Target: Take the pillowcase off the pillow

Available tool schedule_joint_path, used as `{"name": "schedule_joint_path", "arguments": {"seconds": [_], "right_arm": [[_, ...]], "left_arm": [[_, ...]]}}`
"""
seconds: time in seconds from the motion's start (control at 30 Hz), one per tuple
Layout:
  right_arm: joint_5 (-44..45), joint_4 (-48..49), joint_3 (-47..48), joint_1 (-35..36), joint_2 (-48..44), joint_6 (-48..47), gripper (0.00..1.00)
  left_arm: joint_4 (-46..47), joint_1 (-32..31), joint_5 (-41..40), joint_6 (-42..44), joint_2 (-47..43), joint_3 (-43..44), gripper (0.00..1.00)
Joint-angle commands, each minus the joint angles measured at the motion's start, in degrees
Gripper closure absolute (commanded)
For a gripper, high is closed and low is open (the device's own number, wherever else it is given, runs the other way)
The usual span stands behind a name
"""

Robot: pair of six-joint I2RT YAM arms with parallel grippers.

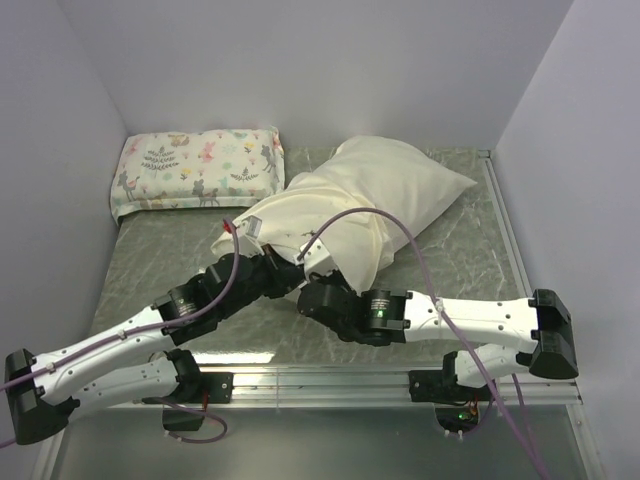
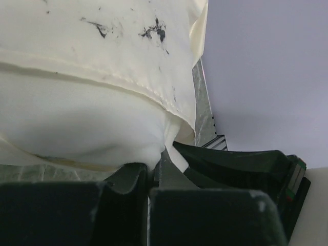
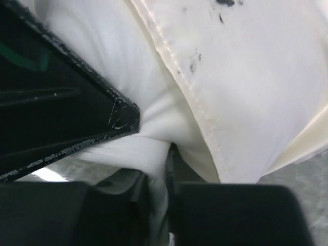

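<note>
Worryingly, with the pillow [image 2: 77, 128] lying mid-way across the table [image 1: 470, 270], mostly inside the pillowcase [image 1: 380, 190], the left gripper [image 2: 154, 171] and right gripper [image 3: 166, 169] each pinch its white cloth beside the cream hem [image 2: 102, 82], so pulling may drag both layers together.

The pillowcase [image 1: 390, 185] is cream, with little black smudges on it. The pillow [image 2: 77, 123] is plain white, a bit whiter than the cream. The small pillow [image 1: 195, 170] is pale with green leaves, pink and yellow flowers and brown deer. The table [image 1: 480, 260] is grey-green with light marble streaks. The left arm [image 1: 110, 350] and the right arm [image 1: 480, 318] are white with black joints. The cables [image 1: 416, 256] are purple. The left gripper [image 2: 151, 179] and the right gripper [image 3: 156, 179] are black. The walls [image 1: 350, 60] are pale grey-white.
</note>
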Motion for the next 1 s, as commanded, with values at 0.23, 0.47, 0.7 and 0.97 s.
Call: {"name": "schedule_joint_path", "arguments": {"seconds": [0.23, 0.47, 0.7, 0.97], "right_arm": [[-0.4, -2.3, 0.9, -5.6, -8.4, 2.8, 1.0], [-0.7, -4.0, 0.0, -6.2, -11.6, 6.0, 1.0], [-0.3, -5.1, 1.7, -6.7, -11.8, 6.0, 1.0], [-1.0, -5.1, 1.6, -7.2, -13.7, 6.4, 1.0]], "left_arm": [[-3.4, -1.9, -4.2, 4.2, -5.6, 9.2, 0.28], [-14.8, -1.9, -15.4, 5.4, -6.4, 11.8, 0.36], [-16.9, -1.9, -18.9, 4.6, -3.8, 8.1, 0.27], [-16.1, -1.9, -21.8, 2.2, -1.8, 6.2, 0.28]]}}
